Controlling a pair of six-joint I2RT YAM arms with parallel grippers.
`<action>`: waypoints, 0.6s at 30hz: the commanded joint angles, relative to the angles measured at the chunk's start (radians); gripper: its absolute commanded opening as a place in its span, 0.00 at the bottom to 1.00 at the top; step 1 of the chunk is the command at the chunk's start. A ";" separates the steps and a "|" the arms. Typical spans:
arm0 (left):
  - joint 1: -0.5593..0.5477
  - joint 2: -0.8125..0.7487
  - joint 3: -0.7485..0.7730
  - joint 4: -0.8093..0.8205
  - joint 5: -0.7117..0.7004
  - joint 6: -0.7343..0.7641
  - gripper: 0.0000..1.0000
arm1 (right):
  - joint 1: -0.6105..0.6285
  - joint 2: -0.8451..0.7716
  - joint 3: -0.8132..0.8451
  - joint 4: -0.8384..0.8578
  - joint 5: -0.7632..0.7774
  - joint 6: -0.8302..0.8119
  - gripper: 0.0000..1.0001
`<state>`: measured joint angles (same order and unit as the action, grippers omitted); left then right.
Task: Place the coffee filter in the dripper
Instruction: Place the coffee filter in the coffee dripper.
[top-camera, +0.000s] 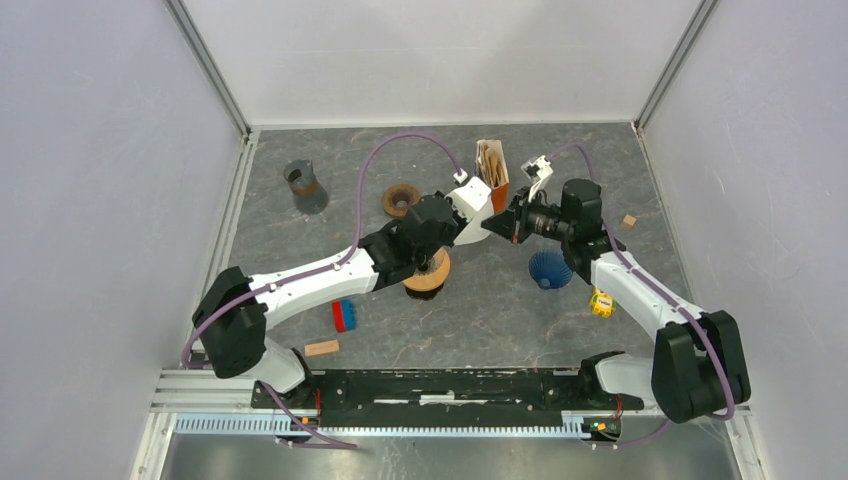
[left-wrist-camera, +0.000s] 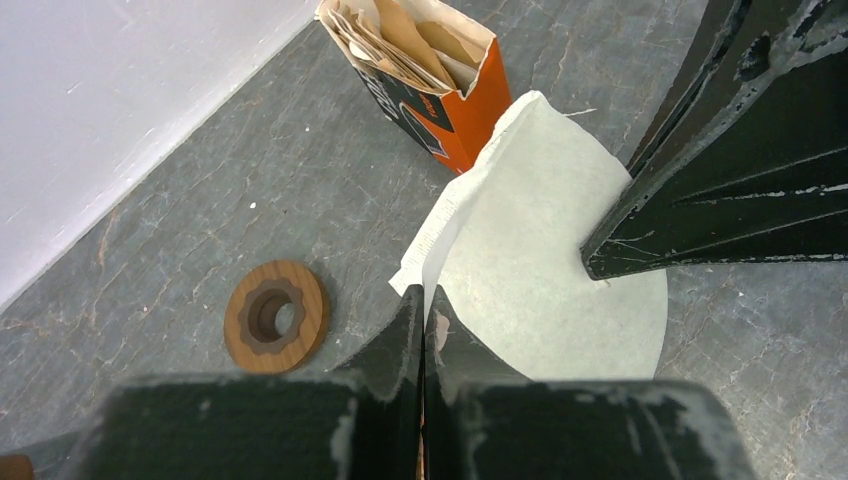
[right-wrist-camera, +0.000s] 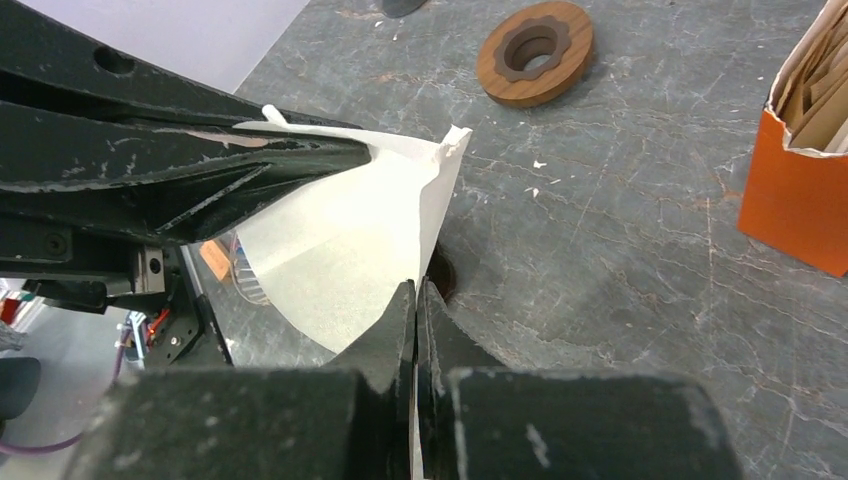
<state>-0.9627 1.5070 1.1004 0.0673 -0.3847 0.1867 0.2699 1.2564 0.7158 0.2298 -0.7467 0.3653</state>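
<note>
A white paper coffee filter (left-wrist-camera: 545, 270) hangs in the air between my two grippers; it also shows in the right wrist view (right-wrist-camera: 345, 255) and small in the top view (top-camera: 476, 200). My left gripper (left-wrist-camera: 423, 312) is shut on one edge of it. My right gripper (right-wrist-camera: 416, 292) is shut on the opposite edge. The two grippers meet over the table's middle, left (top-camera: 478, 222) and right (top-camera: 502, 222). An orange-collared dripper (top-camera: 430, 276) sits on the table, partly hidden under my left arm. A blue ribbed cone (top-camera: 550, 268) stands below my right gripper.
An orange box of brown filters (top-camera: 493, 168) stands just behind the grippers. A wooden ring (top-camera: 401, 200) lies to the left, a grey cup (top-camera: 300, 180) at the far left. A blue-red item (top-camera: 344, 315), a wood block (top-camera: 322, 348) and a yellow item (top-camera: 601, 302) lie nearer the front.
</note>
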 joint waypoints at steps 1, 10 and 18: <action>-0.005 -0.029 -0.005 0.076 0.001 -0.014 0.02 | -0.005 -0.036 0.015 -0.019 0.040 -0.069 0.00; -0.005 -0.029 0.008 0.065 0.047 -0.002 0.17 | 0.008 -0.082 0.034 -0.073 0.075 -0.161 0.00; -0.005 -0.006 0.048 0.025 0.096 -0.013 0.37 | 0.039 -0.104 0.056 -0.124 0.109 -0.225 0.00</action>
<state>-0.9627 1.5066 1.0988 0.0795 -0.3153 0.1875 0.2962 1.1816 0.7235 0.1268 -0.6693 0.1963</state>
